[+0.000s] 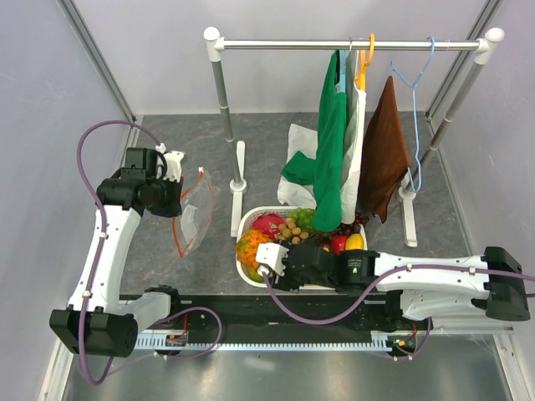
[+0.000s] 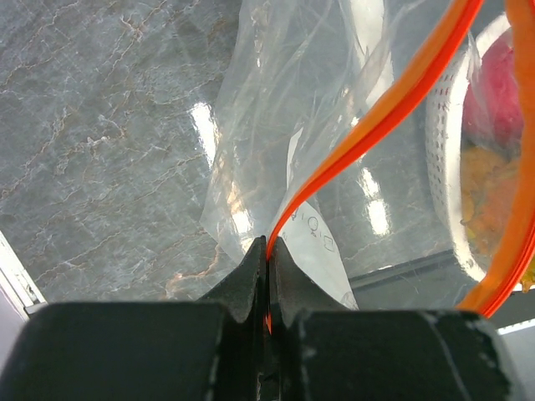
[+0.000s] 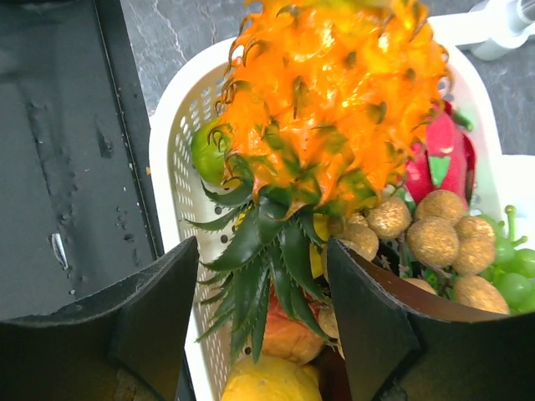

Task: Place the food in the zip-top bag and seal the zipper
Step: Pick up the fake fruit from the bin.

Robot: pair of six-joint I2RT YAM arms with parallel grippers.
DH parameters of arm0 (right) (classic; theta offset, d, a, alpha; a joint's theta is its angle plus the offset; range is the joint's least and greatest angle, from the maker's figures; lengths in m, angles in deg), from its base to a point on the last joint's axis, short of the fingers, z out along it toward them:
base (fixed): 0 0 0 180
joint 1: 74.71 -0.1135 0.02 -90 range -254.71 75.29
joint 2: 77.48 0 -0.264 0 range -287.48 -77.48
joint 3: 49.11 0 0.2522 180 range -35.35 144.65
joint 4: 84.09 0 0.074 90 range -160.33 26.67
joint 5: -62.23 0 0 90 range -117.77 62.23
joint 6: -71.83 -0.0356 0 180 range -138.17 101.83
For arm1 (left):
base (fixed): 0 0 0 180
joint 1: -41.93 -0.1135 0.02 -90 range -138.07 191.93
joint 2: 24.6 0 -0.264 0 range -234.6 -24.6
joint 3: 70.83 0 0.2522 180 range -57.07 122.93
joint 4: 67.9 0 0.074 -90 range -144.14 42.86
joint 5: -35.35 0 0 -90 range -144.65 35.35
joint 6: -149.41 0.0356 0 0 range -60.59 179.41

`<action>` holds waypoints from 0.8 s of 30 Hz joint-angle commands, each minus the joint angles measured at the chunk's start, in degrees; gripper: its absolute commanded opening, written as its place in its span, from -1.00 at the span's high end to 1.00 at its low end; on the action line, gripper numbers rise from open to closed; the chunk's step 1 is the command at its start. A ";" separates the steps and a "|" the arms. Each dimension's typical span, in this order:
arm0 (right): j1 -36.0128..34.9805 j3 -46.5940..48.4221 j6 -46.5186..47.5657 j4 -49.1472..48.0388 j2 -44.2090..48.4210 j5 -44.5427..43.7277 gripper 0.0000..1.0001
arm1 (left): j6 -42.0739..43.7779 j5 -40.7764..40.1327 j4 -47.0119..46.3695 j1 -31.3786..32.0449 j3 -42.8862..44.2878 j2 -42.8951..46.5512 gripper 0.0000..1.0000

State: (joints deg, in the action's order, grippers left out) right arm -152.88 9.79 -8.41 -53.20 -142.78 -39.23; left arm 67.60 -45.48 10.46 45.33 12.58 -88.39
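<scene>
My left gripper [image 1: 171, 185] is shut on the orange-red zipper [image 2: 368, 134] of the clear zip-top bag [image 2: 284, 125], which hangs and lies on the grey table at left [image 1: 194, 219]. My right gripper [image 3: 261, 276] is open above the white basket [image 1: 248, 271], its jaws either side of the green crown of the orange pineapple [image 3: 334, 100]; it also shows in the top view [image 1: 251, 246]. A yellow lemon-like piece [image 3: 272, 380] lies under the crown, another at the basket's right [image 1: 354, 241].
The basket [image 3: 171, 150] also holds a pink dragon fruit [image 3: 439, 154], brown longans [image 3: 435, 238], green grapes [image 1: 303, 217] and a red fruit. A clothes rack [image 1: 351, 43] with hanging cloths stands behind it. A black rail [image 1: 251, 311] runs along the near edge.
</scene>
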 commanded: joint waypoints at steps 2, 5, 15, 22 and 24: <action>-0.32 0.82 -1.15 -3.41 -1.41 -1.28 -0.42 | -0.80 0.50 -1.05 0.20 -0.12 1.39 0.96; -0.31 0.12 -2.02 -3.33 -1.76 -0.84 -0.42 | -0.54 0.59 -1.32 0.20 -0.65 1.65 0.96; -0.23 -3.22 -1.50 -5.87 -2.73 -2.95 -0.42 | -0.36 1.29 -1.58 0.20 -1.44 2.09 0.96; 0.21 -4.36 -1.32 -7.37 -4.22 -3.48 -0.38 | -0.36 1.90 -1.84 0.20 -1.79 2.18 0.96; 0.65 -4.45 -1.58 -8.24 -5.10 -3.48 -0.38 | -0.28 1.99 -1.93 0.20 -1.88 2.18 0.96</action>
State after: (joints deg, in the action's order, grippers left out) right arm -152.84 6.12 -9.37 -58.71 -146.21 -41.81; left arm 67.60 -45.03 10.02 45.33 11.01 -87.10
